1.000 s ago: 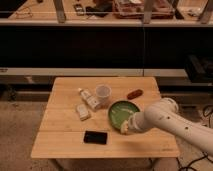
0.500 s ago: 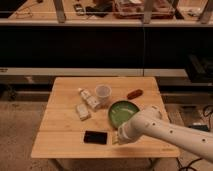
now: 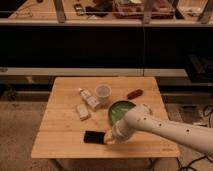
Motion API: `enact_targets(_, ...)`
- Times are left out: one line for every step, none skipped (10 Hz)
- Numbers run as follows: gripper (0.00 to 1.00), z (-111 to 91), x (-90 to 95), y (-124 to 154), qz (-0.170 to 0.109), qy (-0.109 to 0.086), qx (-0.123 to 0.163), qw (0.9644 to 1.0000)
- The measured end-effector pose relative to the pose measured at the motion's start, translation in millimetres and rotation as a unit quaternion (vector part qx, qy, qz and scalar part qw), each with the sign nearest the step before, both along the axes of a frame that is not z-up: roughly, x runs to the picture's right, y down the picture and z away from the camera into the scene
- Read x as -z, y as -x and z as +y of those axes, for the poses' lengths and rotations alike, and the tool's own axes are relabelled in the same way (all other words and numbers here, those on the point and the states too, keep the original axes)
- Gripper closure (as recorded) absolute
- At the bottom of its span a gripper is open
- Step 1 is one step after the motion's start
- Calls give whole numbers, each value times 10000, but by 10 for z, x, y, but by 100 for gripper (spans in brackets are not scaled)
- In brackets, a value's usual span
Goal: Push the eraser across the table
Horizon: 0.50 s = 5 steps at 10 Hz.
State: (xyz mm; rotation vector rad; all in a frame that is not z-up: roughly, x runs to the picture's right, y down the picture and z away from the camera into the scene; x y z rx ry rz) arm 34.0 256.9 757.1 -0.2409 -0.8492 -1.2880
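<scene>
Gripper [image 3: 109, 138] sat low; flat black rectangular eraser [image 3: 93, 136] lay just ahead of jaws on light bamboo plank table [image 3: 60, 117], judged set for pushing. Jaw opening: could not tell.

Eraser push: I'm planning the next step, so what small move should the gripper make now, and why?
Probably a short, low slide toward picture left. The gripper sits at the right end of the eraser, near the front edge of the table, and bare wood lies left of the eraser.
</scene>
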Motion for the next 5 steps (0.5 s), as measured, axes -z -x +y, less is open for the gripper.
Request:
enact_targets(44, -53, -51, -20, 13, -7, -23, 10000)
enact_targets(54, -111, -113, -42, 23, -20, -24, 10000)
enact_targets(62, -149, -144, -55, 29, -30, -23, 10000)
enact_targets(69, -170, -167, -76, 47, -30, -24, 10000)
enact_targets(84, -185, -204, -122, 94, -29, -10, 10000)
